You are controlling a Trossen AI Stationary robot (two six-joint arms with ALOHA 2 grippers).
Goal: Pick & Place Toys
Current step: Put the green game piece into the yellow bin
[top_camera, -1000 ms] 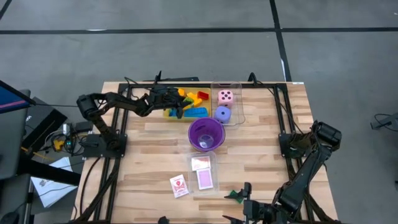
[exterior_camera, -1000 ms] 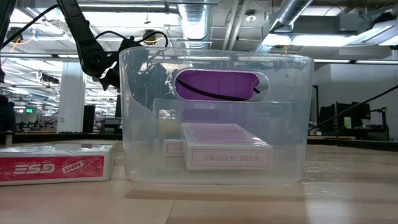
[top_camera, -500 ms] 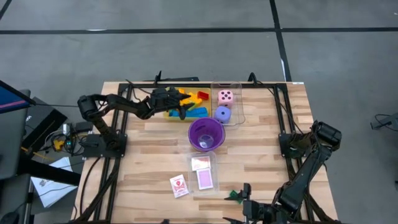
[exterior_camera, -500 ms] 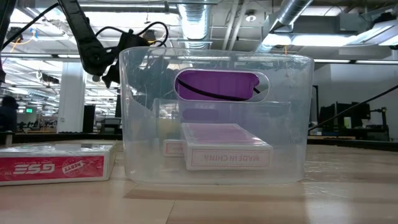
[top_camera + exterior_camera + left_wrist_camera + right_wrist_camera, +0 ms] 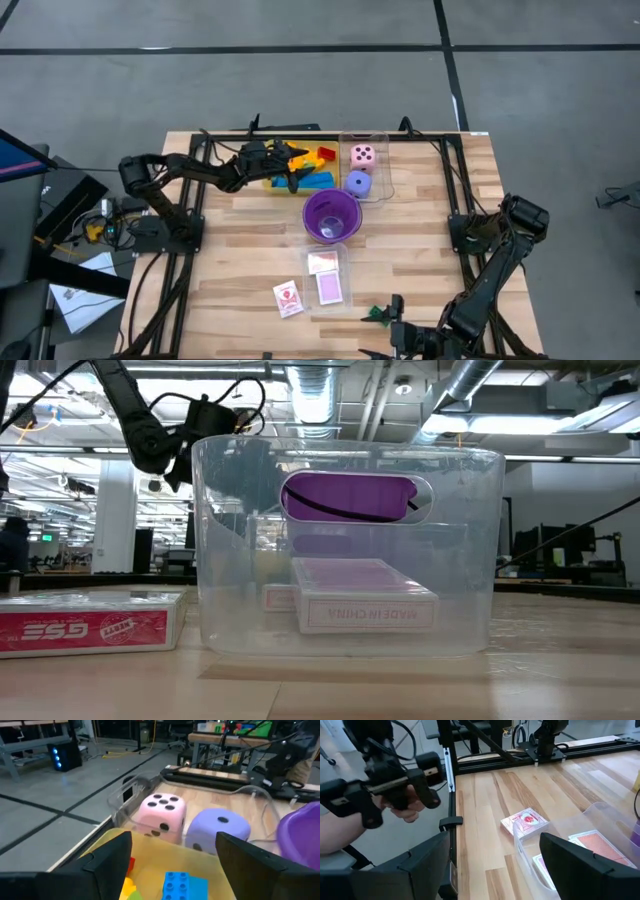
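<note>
Several plastic bricks (image 5: 315, 168) in yellow, red, orange and blue lie in a yellow tray (image 5: 150, 865) at the table's far side. My left gripper (image 5: 288, 168) hovers open and empty above that tray; in its wrist view (image 5: 173, 842) a blue brick (image 5: 180, 882) lies below the fingers. A pink die (image 5: 363, 155) and a purple die (image 5: 358, 183) sit in a clear tray (image 5: 381, 168). Pink card decks (image 5: 328, 285) lie in another clear tray (image 5: 345, 540). A white-red deck (image 5: 288, 298) lies on the table. My right gripper (image 5: 495, 840) waits open near the table's near edge (image 5: 398, 325).
A purple translucent cup (image 5: 332, 215) stands upright near the table's middle, just in front of the yellow tray. Black rails run along the table's left and right sides. A person's hand (image 5: 402, 802) holds a dark device beyond the table's edge in the right wrist view.
My left gripper has risen above the yellow tray and drawn back slightly toward the table's left edge.
</note>
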